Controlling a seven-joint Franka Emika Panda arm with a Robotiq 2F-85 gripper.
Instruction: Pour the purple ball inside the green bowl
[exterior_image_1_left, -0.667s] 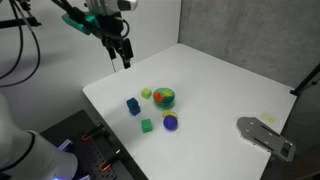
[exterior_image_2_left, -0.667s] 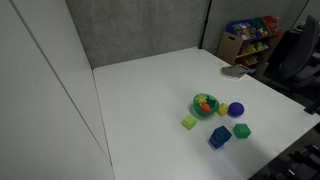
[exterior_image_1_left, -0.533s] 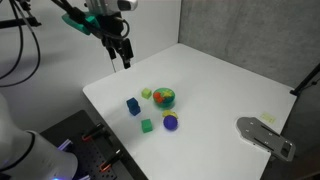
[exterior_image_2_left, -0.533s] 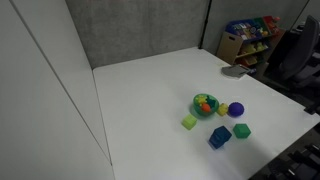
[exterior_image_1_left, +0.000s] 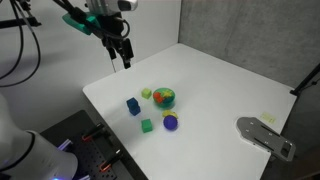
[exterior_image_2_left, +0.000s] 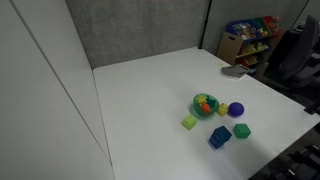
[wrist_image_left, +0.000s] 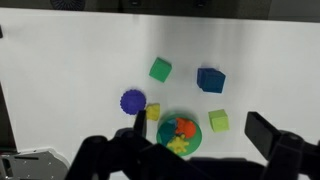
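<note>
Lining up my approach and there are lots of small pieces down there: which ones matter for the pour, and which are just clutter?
For the job: purple ball; green bowl; gripper, open, high above the table.

Just lying about: blue cube; green cube; yellow-green piece.

Small, round, dark purple ball (exterior_image_1_left: 170, 123) resting on bench (exterior_image_1_left: 220, 80), outside and near green bowl (exterior_image_1_left: 156, 98), not touching it. Bowl small, round, bright green, upright with mouth up.
</note>
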